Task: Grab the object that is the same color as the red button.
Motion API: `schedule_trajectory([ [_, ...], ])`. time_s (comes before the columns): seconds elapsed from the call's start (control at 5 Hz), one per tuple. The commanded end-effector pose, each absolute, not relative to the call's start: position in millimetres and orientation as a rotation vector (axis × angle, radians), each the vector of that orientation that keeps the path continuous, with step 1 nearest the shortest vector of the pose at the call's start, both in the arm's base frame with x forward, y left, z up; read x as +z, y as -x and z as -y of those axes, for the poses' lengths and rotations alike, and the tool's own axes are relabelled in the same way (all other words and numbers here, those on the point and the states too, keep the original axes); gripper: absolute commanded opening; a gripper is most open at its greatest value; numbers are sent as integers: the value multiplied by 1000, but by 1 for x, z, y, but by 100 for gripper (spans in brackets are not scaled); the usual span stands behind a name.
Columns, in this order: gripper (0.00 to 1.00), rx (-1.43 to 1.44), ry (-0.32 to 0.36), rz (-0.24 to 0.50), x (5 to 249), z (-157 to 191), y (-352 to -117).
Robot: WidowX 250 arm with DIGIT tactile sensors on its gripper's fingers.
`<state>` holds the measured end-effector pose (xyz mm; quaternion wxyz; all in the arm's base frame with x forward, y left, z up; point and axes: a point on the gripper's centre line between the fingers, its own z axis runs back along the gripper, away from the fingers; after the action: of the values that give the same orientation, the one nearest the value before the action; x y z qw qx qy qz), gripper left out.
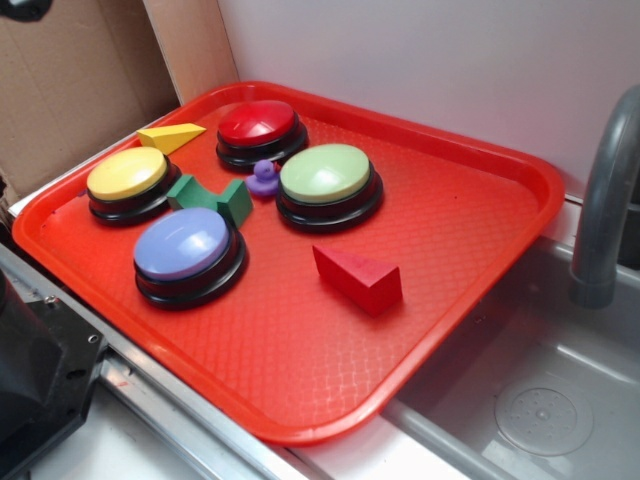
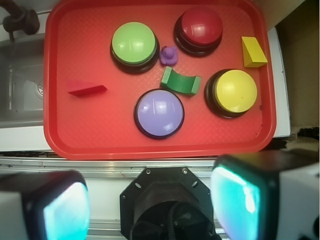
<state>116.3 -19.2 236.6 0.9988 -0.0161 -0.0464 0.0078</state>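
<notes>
Nearest the wrist camera, the gripper (image 2: pixel 150 200) hangs over the metal rail outside the tray's near rim, its two pads (image 2: pixel 65 210) spread wide with nothing between them. Beyond lies the red tray (image 2: pixel 100 145), its raised lip closed all round. On it sit four dome buttons: green button (image 2: pixel 133 44) at 11 o'clock, red button (image 2: pixel 200 26) at 1 o'clock, yellow button (image 2: pixel 234 91) at 3 o'clock, blue button (image 2: pixel 159 112) near centre. A green block (image 2: pixel 181 82) lies between them, a purple duck (image 2: pixel 169 56) just beside the green button, a yellow wedge (image 2: pixel 252 51) by the right rim. The red wedge (image 2: pixel 87 90) rests at 9 o'clock, well apart from everything, bare tray around it. A grey sink (image 2: pixel 20 85) borders that side. No writing is legible.
</notes>
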Motion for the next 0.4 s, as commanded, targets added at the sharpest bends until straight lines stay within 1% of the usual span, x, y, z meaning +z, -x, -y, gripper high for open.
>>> schedule_trajectory([
  [0.0,100,16,32,93,237,19,-116],
  [0.2,100,-238,-64,128,231,48,-145],
])
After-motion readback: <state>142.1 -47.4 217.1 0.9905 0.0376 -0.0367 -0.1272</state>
